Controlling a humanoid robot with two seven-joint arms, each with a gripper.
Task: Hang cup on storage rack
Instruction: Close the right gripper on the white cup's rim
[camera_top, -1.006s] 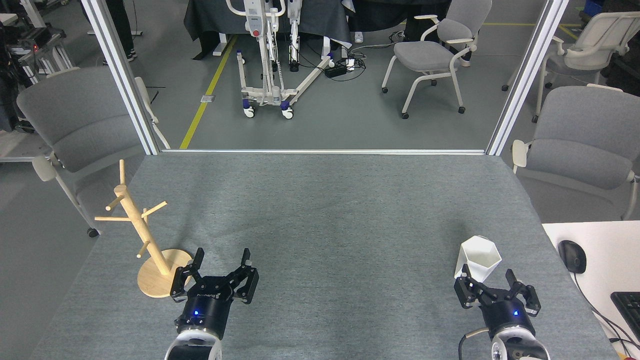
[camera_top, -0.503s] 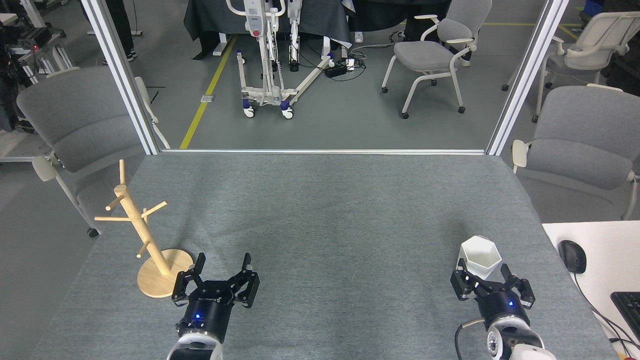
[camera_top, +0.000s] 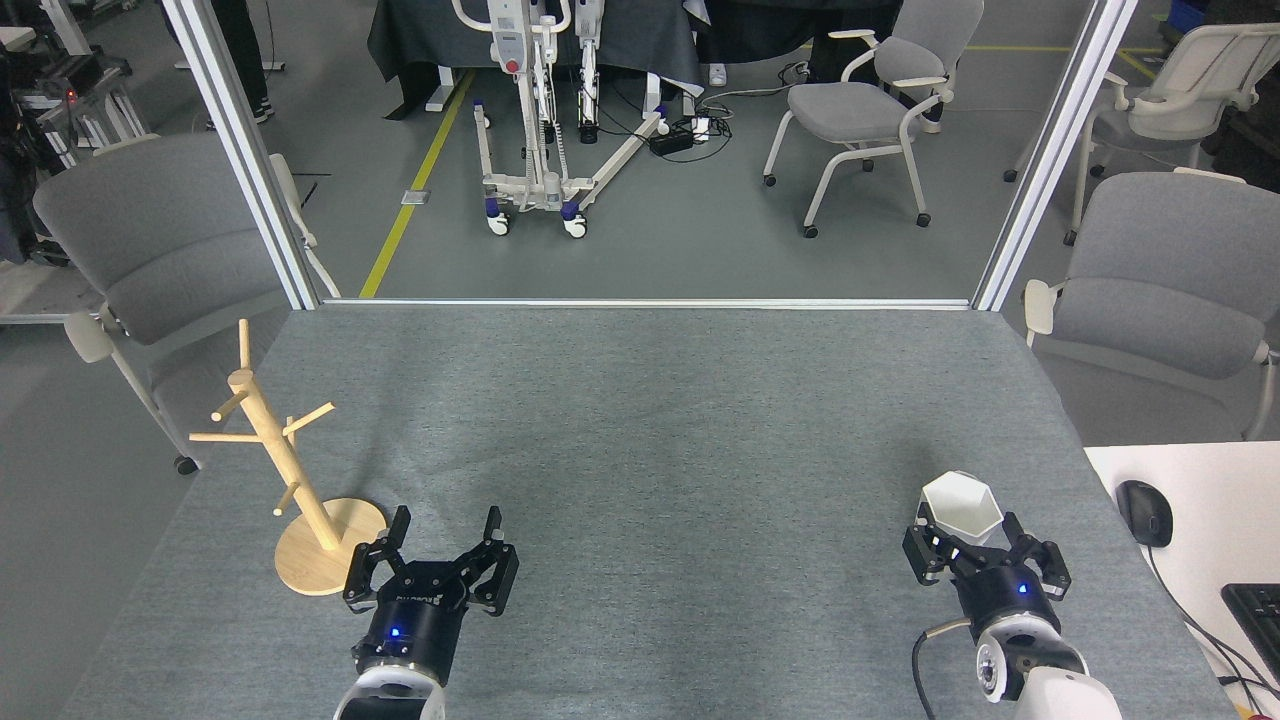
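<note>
Head view looks down on a bench (camera_top: 640, 420) covered in grey felt-like cloth. Near its front right corner stands the cup (camera_top: 961, 509), white and faceted with a six-sided rim, upright with its opening facing up. The right pincer (camera_top: 975, 540) sits directly in front of the cup, its black fingers spread to either side of the cup's lower part; whether the fingers actually touch or grip the cup cannot be told, since the cup's base is hidden behind them. A small blue light shows on the wrist below.

Over at the bench's front left stands the storage rack (camera_top: 268, 448), a light wooden post with thin pegs on a round disc base, leaning slightly in this view and carrying nothing on its pegs. The left pincer (camera_top: 445, 528) is held up in the air just to the right of the disc base, its two fingers held clearly apart and pointing away from the camera, with nothing between them.

Cup and rack are well apart, on opposite sides of the bench.
</note>
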